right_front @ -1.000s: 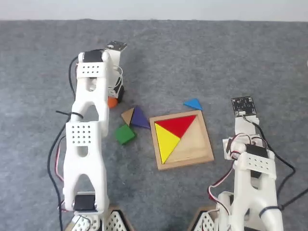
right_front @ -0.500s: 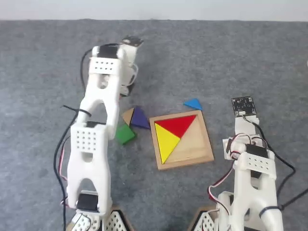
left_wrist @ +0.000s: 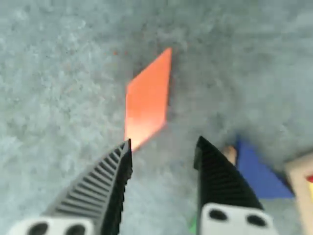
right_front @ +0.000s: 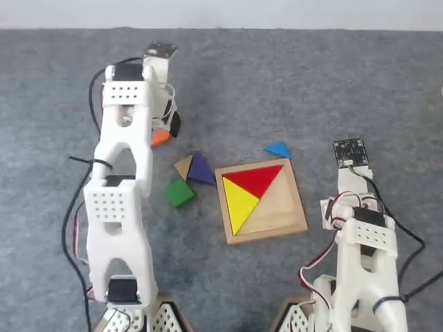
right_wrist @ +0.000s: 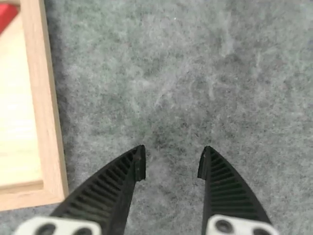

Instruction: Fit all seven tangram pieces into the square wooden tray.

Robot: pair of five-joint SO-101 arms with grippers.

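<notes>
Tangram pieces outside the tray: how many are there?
5: orange piece by the left gripper; tan, purple and green pieces beside the tray; blue piece beyond it. None seems hidden.

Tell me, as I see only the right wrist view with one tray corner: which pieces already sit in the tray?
Observer: Two, a red triangle and a yellow triangle; the rest of the tray floor is bare wood.
Operator: Where are the loose pieces?
Observer: A green square, a purple triangle and a tan piece lie together on the left arm's side of the tray; a blue triangle lies just past its far edge.
Operator: And the left arm?
Observer: The left gripper is open and empty above the felt, right by an orange parallelogram.
</notes>
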